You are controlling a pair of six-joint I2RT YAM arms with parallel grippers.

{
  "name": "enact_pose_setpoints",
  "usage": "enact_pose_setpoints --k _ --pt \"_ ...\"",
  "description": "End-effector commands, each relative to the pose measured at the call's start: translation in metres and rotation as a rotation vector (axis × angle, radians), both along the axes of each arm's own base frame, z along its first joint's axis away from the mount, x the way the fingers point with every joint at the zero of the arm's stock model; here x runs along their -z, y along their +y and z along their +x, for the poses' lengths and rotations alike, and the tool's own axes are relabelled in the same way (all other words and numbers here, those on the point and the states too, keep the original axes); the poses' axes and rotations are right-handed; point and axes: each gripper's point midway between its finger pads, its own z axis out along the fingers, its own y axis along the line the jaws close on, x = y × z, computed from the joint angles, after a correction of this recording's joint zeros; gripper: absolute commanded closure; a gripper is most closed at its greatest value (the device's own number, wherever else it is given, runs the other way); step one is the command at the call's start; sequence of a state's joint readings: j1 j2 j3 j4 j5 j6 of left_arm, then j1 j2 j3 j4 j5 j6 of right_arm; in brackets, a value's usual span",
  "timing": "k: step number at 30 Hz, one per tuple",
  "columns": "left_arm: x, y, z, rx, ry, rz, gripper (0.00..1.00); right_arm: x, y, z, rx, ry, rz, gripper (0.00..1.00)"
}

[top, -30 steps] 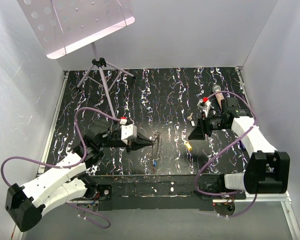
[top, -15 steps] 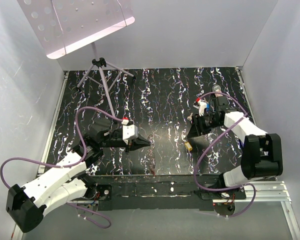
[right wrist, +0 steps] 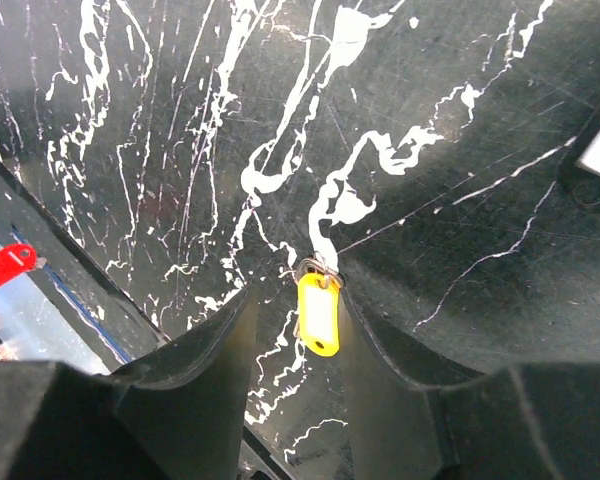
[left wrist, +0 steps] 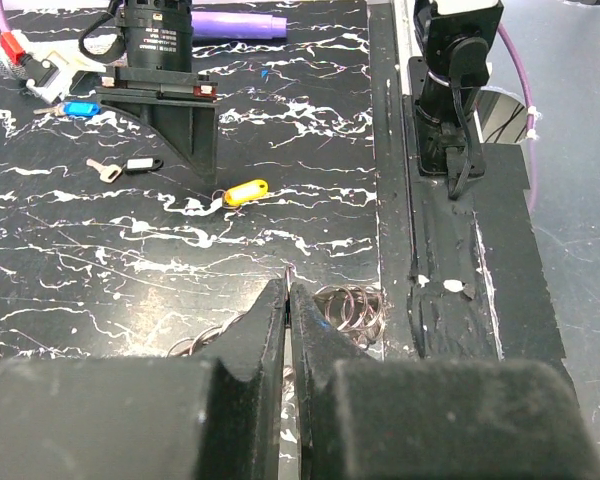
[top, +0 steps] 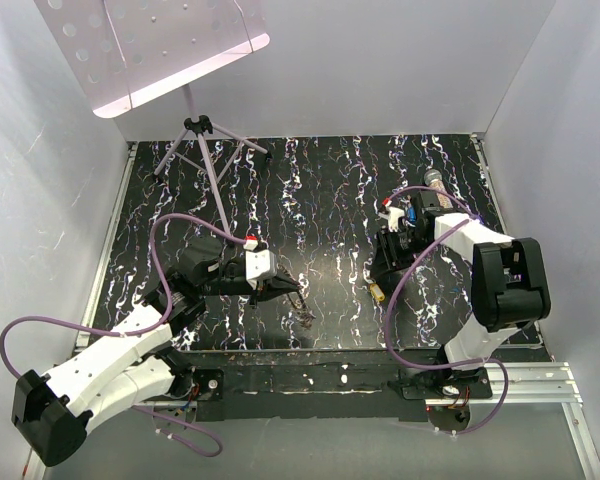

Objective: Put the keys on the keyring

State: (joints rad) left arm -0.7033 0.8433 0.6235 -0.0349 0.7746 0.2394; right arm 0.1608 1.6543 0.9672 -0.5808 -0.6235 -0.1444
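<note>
Keyring (left wrist: pixel 345 305) coils sit near the desk's (top: pixel 330 200) front edge, pinched in the left gripper's (left wrist: pixel 288 290) closed jaws. Toward the right edge, the right gripper's (right wrist: pixel 295 305) jaws stand apart astride a yellow-headed key (right wrist: pixel 318 318). A blue key (left wrist: pixel 77 108), a black-headed key (left wrist: pixel 143 164) and a silver key (left wrist: pixel 102 170) lie nearby, toward the back edge.

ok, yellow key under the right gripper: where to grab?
Pinch the yellow key across the narrow sides of its plastic head, coming straight down. It lies flat on the table, long axis running between the open fingers of the right gripper; the wire loop at its end looks too thin.
</note>
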Motion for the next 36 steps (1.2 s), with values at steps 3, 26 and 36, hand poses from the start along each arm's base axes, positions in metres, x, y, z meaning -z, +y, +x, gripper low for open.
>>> enact_pose_setpoints --k 3,26,36 --pt "-0.028 0.001 0.002 -0.004 -0.08 -0.044 1.0 -0.003 0.001 0.009 0.009 0.009 -0.024 0.57" --pt "-0.028 0.001 0.002 -0.002 -0.082 -0.037 1.0 0.009 0.004 0.002 -0.033 0.099 -0.076 0.61" --pt "-0.027 0.001 0.003 -0.002 -0.079 -0.035 1.0 0.011 0.003 0.001 -0.044 0.107 -0.123 0.62"
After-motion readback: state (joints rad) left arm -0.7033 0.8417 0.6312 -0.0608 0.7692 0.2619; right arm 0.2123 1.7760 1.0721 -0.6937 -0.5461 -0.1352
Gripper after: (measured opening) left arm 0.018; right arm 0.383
